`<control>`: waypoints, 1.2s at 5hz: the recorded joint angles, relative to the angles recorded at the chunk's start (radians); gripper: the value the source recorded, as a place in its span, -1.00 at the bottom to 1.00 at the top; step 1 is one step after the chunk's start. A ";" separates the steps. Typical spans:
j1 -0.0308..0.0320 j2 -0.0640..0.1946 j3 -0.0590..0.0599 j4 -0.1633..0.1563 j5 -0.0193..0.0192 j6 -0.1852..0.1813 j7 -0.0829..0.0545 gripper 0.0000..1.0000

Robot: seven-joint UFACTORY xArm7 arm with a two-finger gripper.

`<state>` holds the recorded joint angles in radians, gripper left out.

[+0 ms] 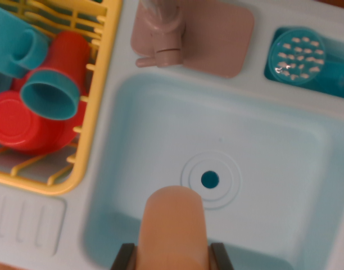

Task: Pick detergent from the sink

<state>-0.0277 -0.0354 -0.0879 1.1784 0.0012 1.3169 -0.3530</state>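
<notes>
- Gripper (173, 253) at the bottom edge of the wrist view — its 2 dark fingers (122, 257) clamp the detergent bottle (173, 230) from either side.
- That peach-coloured bottle stands over the pale blue sink (273, 146), its rounded end just beside the drain (210, 180).
- A pink faucet (163, 34) sits behind the basin.
- At the wrist view's left, a yellow rack (96, 112) holds red and teal cups (48, 95).
- At the right — a teal scrub brush (297, 55).
</notes>
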 joint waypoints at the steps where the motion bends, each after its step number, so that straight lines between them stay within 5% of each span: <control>1: 0.0000 0.000 0.000 0.000 0.0000 0.000 0.000 1.00; 2: 0.0002 -0.012 0.000 0.033 -0.0012 0.045 0.001 1.00; 3: 0.0002 -0.012 0.000 0.033 -0.0012 0.045 0.001 1.00; 6: 0.0006 -0.035 0.001 0.094 -0.0035 0.129 0.003 1.00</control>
<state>-0.0271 -0.0700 -0.0874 1.2725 -0.0023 1.4455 -0.3499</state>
